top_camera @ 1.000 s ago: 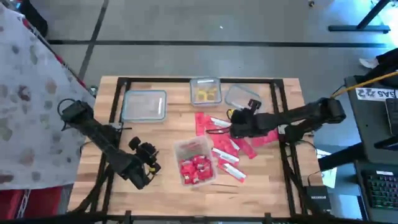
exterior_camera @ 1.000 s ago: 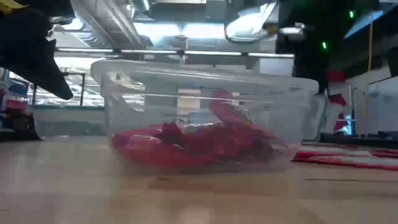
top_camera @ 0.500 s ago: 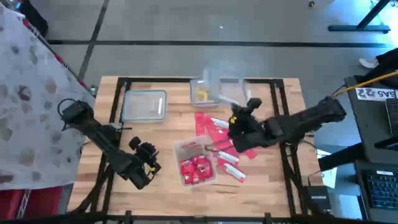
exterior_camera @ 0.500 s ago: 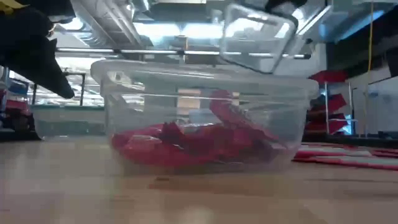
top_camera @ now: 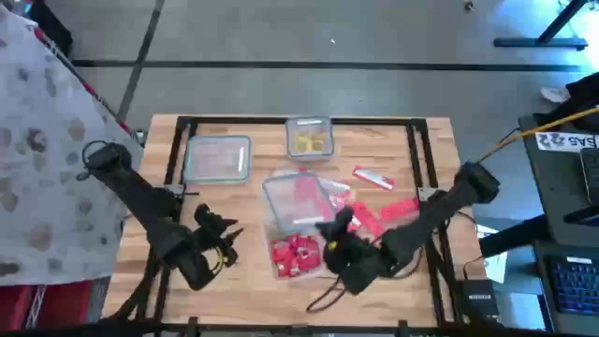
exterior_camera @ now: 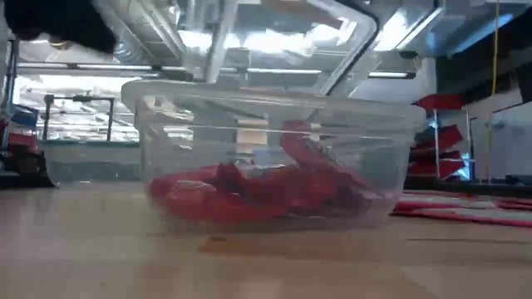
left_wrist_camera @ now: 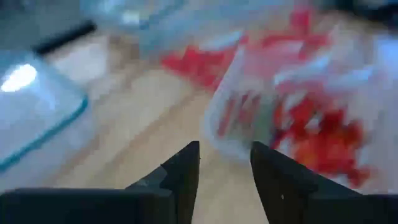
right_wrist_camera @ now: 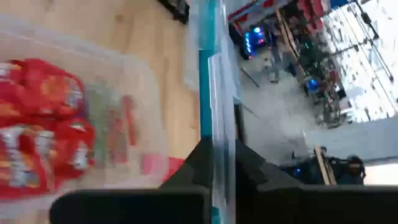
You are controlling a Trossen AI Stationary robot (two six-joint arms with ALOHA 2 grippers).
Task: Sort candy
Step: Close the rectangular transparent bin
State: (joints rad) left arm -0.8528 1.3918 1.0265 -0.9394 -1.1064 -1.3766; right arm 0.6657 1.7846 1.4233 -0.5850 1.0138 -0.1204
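Presently: lid being carried to the tub of red candy.
Red candy (top_camera: 294,255) sits in a tub (top_camera: 309,269) at table centre; more lies loose beside it. Right gripper (top_camera: 335,241) pinches a clear lid (top_camera: 295,200) above it; judged next: lower it squarely. Left gripper (top_camera: 225,241) rises half-open, empty, beside the tub.

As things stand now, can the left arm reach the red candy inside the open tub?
Probably yes. The left hand is open, empty and beside the tub; the red candy is uncovered. The lid in the right hand hangs close above and might crowd it.
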